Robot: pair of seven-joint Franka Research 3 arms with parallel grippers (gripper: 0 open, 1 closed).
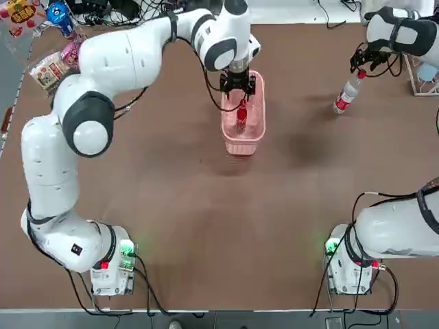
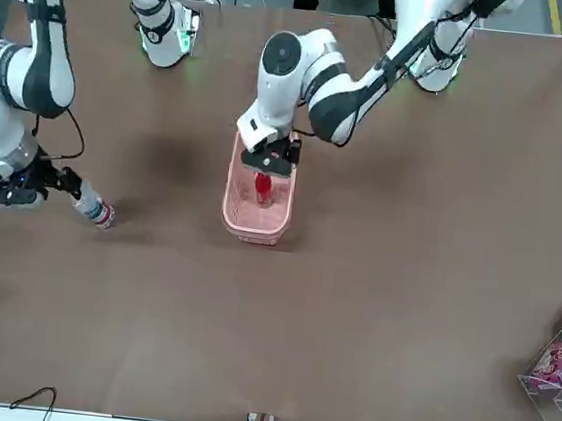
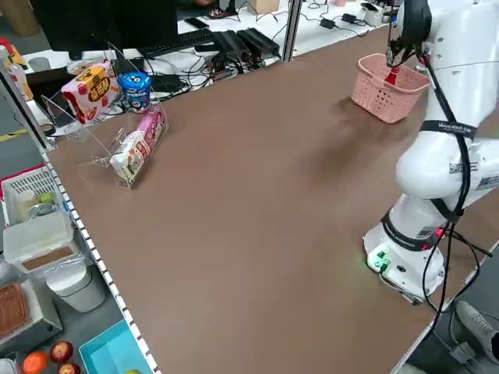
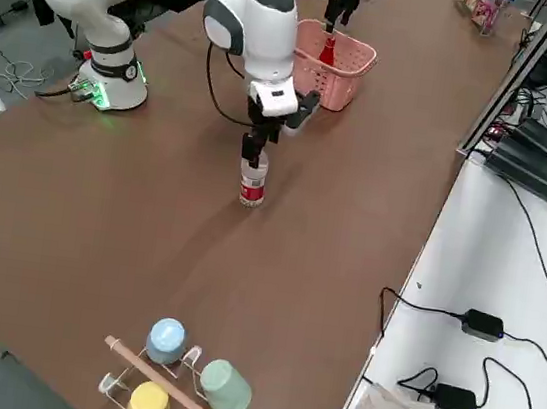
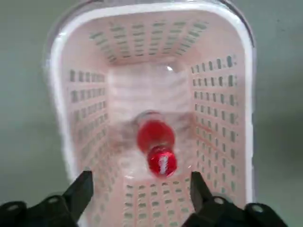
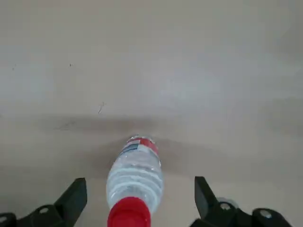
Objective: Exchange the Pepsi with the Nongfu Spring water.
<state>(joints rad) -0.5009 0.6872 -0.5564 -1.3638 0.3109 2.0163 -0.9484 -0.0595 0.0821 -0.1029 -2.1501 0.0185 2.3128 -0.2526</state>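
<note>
Near the table's far edge (image 1: 302, 31), the basket (image 1: 232, 147) keeps the red bottle (image 1: 241, 118) upright under the left gripper's (image 5: 142, 189) parted jaws; toward the far right corner, the right gripper's (image 6: 141, 191) jaws straddle the clear bottle (image 6: 135, 177), apart, presumably for a neck grip.

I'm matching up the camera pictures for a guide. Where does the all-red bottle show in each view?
Top: upper middle.
Front: just left of centre.
Left side: upper right.
Right side: near the top, right of centre.
Left wrist: the red bottle, just below centre, between the tool's fingers.
Right wrist: not in it.
Shared landmark: the pink basket around it, in every view but the right wrist's.
</note>
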